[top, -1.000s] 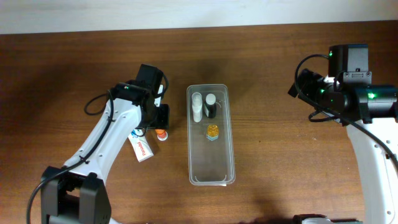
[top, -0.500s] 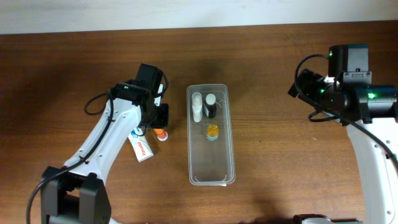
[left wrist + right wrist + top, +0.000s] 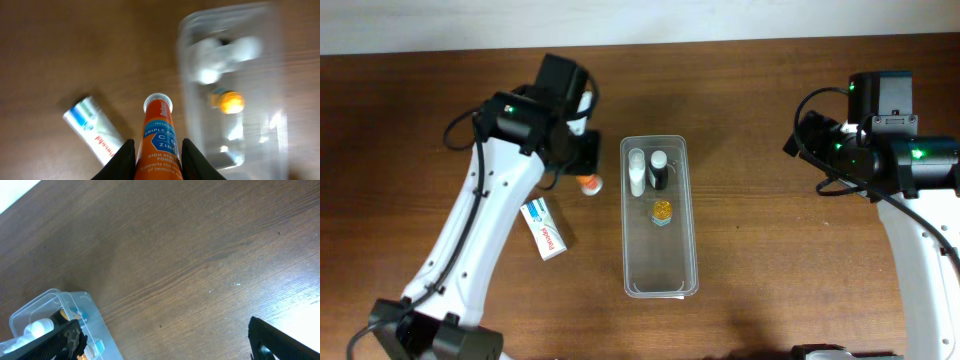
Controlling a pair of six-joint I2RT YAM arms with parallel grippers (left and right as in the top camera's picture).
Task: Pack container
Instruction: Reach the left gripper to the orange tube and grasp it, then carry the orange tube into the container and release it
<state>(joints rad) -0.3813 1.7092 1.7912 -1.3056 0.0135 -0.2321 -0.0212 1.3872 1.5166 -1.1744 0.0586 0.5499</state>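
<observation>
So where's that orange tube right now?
Overhead, the orange tube is clamped in the left gripper, just left of the clear container, with a white box lying on the table nearby.

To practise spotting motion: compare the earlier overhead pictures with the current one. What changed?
The left jaws, shut on the orange tube, carried it toward the far edge, uncovering the white packet. The container, its bottles and the right arm stayed put.
</observation>
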